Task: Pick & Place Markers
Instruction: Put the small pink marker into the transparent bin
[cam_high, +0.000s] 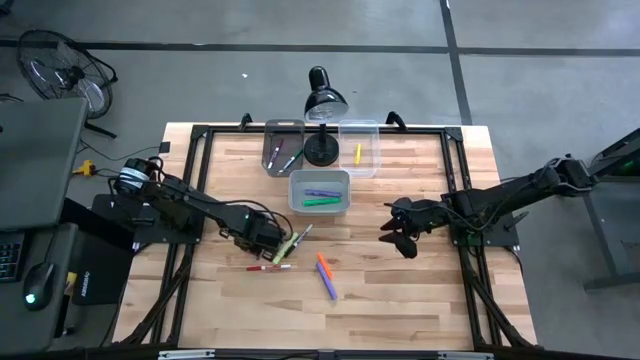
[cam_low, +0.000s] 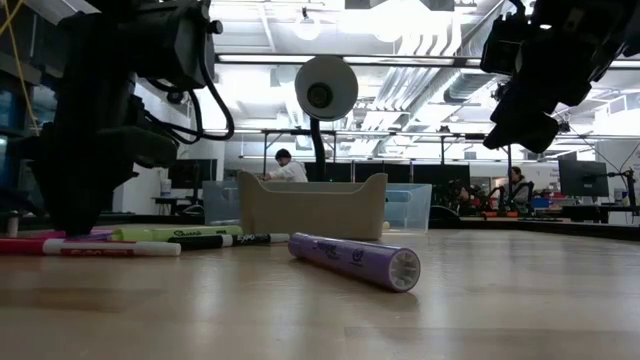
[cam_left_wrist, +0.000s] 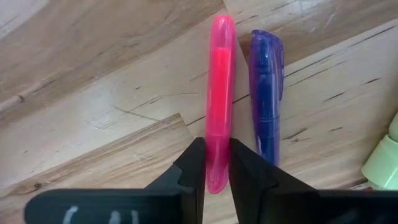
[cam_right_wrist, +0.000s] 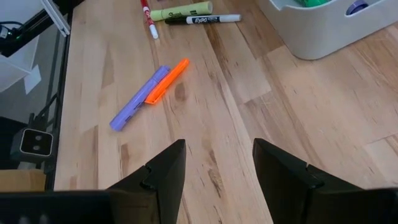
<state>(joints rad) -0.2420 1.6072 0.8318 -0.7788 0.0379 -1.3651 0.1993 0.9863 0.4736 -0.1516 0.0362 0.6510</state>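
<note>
- The left tool (cam_left_wrist: 215, 163) is down at the table (cam_high: 400, 290), its two dark fingers pinched on one end of a pink marker (cam_left_wrist: 221, 93). The marker lies flat on the wood, so the grip looks freshly taken and the lift not yet begun.
- Just beside the pink marker lies a dark purple marker (cam_left_wrist: 267, 99), parallel and nearly touching. The narrow pinch at the end seems chosen to take one pen without catching its neighbour.
- Close by are a yellow-green marker (cam_high: 284, 246), a black-and-white marker (cam_high: 302, 235) and a red-and-white marker (cam_high: 268, 267), all loose on the table.
- Nearer the middle, an orange marker (cam_right_wrist: 166, 81) and a light purple marker (cam_right_wrist: 138, 99) lie side by side, touching.
- Farther back, a grey bin (cam_high: 320, 191) holds purple and green markers. Two more bins (cam_high: 360, 147) behind it flank a black lamp (cam_high: 322, 100) and hold a few pens, which suggests sorting by colour.
- The right tool (cam_right_wrist: 216, 168) hangs above the table's right side, fingers partly open and empty, waiting clear of the left arm's work.
</note>
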